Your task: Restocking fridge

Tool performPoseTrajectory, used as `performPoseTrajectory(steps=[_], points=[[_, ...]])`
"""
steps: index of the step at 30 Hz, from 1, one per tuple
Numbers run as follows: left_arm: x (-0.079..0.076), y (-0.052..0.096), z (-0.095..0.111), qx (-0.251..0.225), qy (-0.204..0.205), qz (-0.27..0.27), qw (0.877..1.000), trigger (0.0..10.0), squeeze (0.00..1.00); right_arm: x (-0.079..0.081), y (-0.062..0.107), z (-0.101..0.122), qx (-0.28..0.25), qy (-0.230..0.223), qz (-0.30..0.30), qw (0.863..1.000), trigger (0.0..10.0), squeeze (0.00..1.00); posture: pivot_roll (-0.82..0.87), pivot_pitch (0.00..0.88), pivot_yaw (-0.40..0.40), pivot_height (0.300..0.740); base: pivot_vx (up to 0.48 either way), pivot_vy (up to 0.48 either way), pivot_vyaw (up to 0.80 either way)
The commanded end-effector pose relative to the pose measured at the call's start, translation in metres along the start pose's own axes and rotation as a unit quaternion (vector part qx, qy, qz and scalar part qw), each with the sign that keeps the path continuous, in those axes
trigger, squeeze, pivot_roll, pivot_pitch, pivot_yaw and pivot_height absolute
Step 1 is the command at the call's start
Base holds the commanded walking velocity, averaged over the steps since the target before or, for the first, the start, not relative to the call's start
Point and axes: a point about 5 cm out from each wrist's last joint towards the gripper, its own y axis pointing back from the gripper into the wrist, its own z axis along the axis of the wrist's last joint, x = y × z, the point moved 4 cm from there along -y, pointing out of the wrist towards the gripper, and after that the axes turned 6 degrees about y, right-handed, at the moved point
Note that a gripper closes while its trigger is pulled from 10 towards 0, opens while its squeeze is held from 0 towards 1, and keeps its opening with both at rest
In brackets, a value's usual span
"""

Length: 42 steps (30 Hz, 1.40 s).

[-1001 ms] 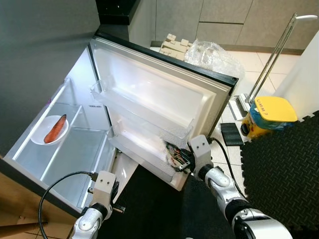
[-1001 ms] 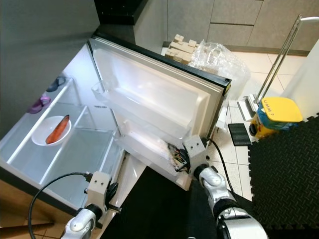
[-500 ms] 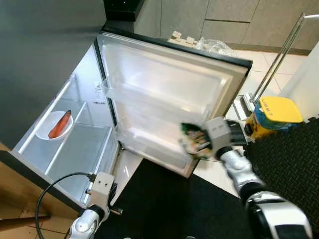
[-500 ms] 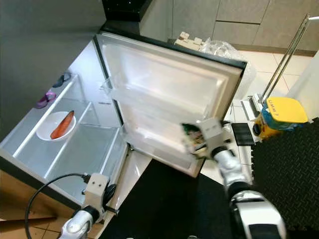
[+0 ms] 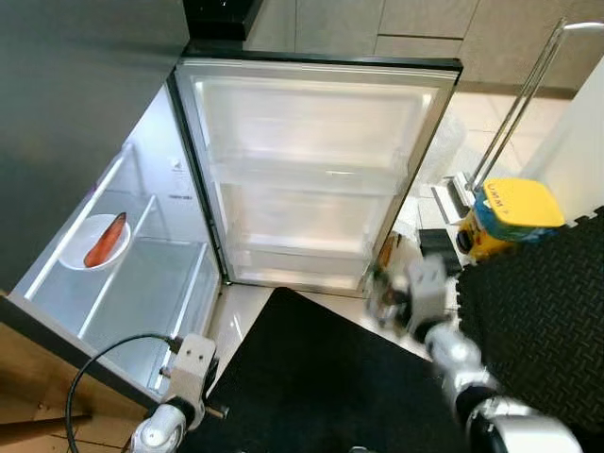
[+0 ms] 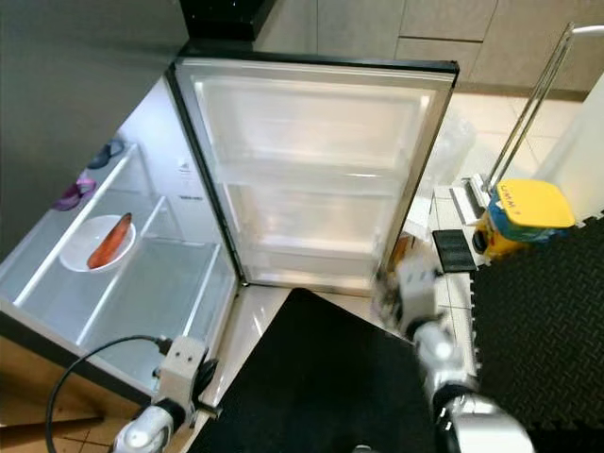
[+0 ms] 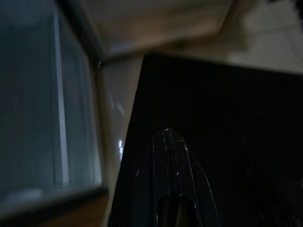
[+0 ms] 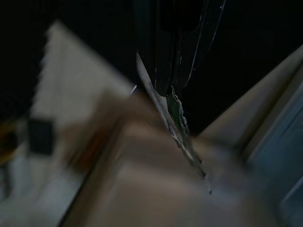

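Note:
The fridge stands open, its white door (image 5: 311, 179) swung wide and its door shelves bare. Inside, a white plate (image 5: 80, 247) carries an orange-red carrot-like piece (image 5: 104, 242). My right gripper (image 5: 392, 294) is blurred, low beside the door's outer edge and just above the floor. In the right wrist view its fingers (image 8: 163, 52) are shut on a thin crinkled snack packet (image 8: 182, 132) that hangs from them edge-on. My left gripper (image 7: 166, 139) hangs idle at the lower left over the black mat, fingers pressed together.
A black mat (image 5: 321, 377) lies before the fridge and dark foam tiles (image 5: 538, 293) to the right. A yellow mop bucket (image 5: 514, 212) with a long handle stands on the tiled floor beyond the door. Purple items (image 6: 71, 195) sit on an upper fridge shelf.
My right gripper has come away from the lower door shelf with the packet, moving down and right. The door now stands wider open. The left arm has stayed put.

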Motion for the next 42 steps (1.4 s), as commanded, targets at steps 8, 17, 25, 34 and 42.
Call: performPoseTrajectory(steps=[8, 17, 25, 34, 42], points=[[0.005, 0.026, -0.065, 0.132, 0.032, 0.058, 0.989, 10.0, 0.00, 0.040, 0.046, -0.097, 0.131, -0.074, 0.008, 0.989, 10.0, 0.00, -0.08, 0.100, 0.030, 0.740, 0.000, 0.000, 0.00], [0.007, 0.031, -0.074, 0.156, 0.025, 0.066, 0.985, 10.0, 0.00, 0.037, 0.062, -0.121, 0.175, -0.064, -0.006, 0.983, 10.0, 0.00, -0.09, 0.098, 0.035, 0.740, 0.000, 0.000, 0.00], [0.007, 0.031, -0.072, 0.144, 0.049, 0.075, 0.985, 10.0, 0.00, 0.050, 0.049, -0.109, 0.181, -0.054, 0.000, 0.982, 10.0, 0.00, -0.09, 0.097, 0.030, 0.740, 0.000, 0.000, 0.00], [0.018, 0.028, -0.065, 0.133, 0.080, 0.105, 0.982, 10.0, 0.00, 0.084, 0.014, -0.061, 0.158, -0.041, 0.011, 0.986, 10.0, 0.00, -0.08, 0.101, 0.017, 0.740, 0.000, 0.000, 0.00], [0.023, 0.025, -0.059, 0.123, 0.100, 0.124, 0.980, 10.0, 0.00, 0.092, -0.007, -0.022, 0.130, -0.006, 0.022, 0.991, 10.0, 0.00, -0.08, 0.096, 0.001, 0.740, 0.000, 0.000, 0.00]])
